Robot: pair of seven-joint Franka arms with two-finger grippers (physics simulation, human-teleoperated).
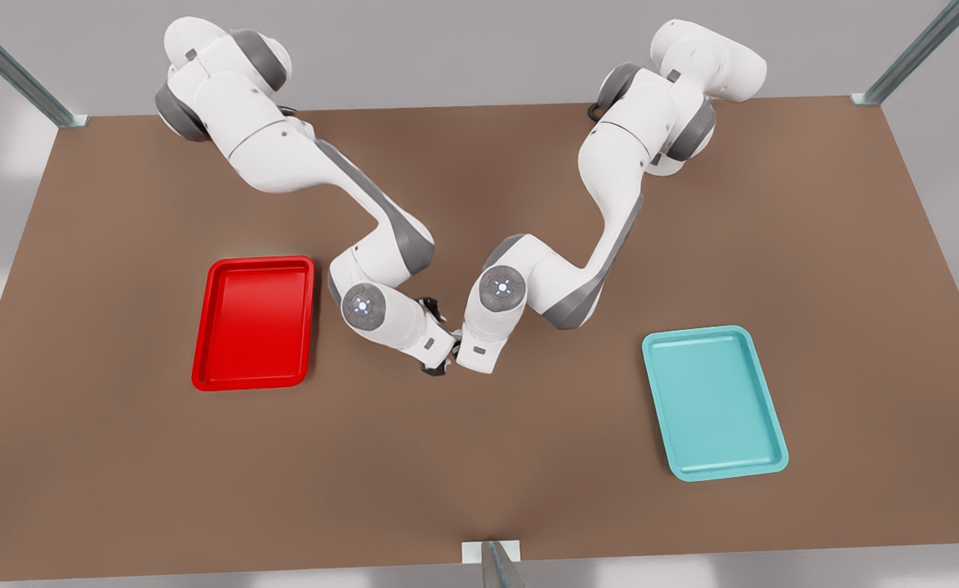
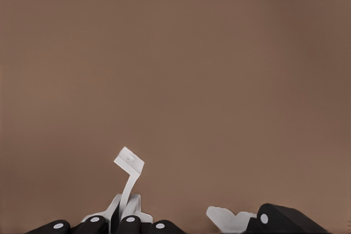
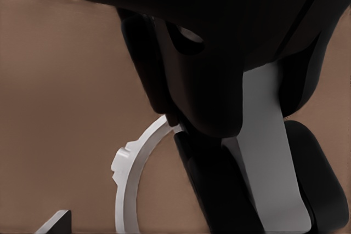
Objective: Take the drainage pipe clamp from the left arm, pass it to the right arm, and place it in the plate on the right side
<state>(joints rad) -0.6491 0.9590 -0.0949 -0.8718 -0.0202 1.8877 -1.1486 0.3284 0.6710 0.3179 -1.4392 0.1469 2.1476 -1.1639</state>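
So the two grippers meet mid-table, between the red plate (image 1: 253, 323) and the teal tray (image 1: 714, 402). Left gripper (image 2: 123, 226) has its fingers pinching the clamp (image 2: 129, 176), which sticks up off the table. Right gripper (image 1: 445, 356) is right up against it; can't tell if its fingers have closed yet. Handover's only underway, I'd say. Release, carry and drop in the teal tray are left.
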